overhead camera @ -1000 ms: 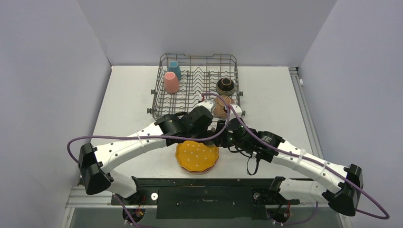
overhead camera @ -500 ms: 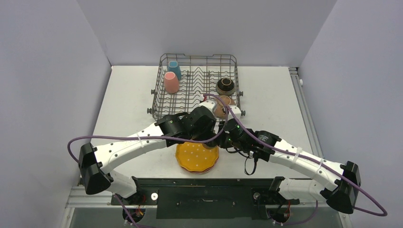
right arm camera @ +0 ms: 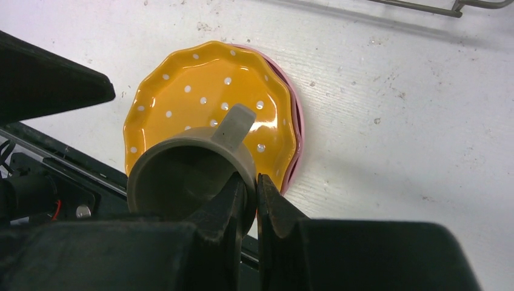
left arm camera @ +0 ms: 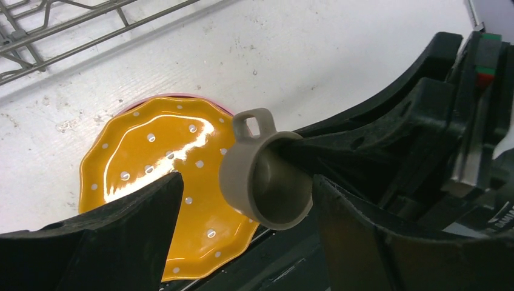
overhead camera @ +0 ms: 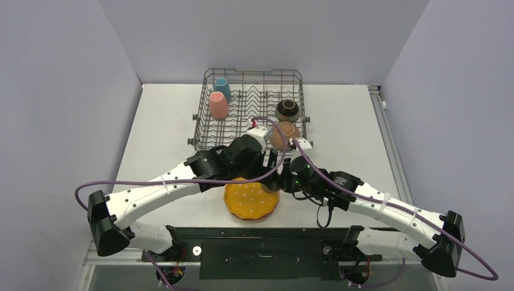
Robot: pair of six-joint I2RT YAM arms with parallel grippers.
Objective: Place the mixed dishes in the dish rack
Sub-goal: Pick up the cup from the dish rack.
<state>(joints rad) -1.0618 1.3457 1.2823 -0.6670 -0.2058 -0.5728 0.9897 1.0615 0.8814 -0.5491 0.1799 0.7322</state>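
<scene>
Above the scalloped plate, the right hand pinches the rim of the grey-green cup; the left hand stands wide around it. Only the edge of a pink plate shows.

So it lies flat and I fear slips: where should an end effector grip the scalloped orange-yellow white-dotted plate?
Probably the upturned rim of the orange-yellow plate, pinched from above, one finger inside, one beneath. It lies flat on pink plates, so only that edge offers purchase. Come from its left, away from the right end effector holding the grey-green cup.
</scene>
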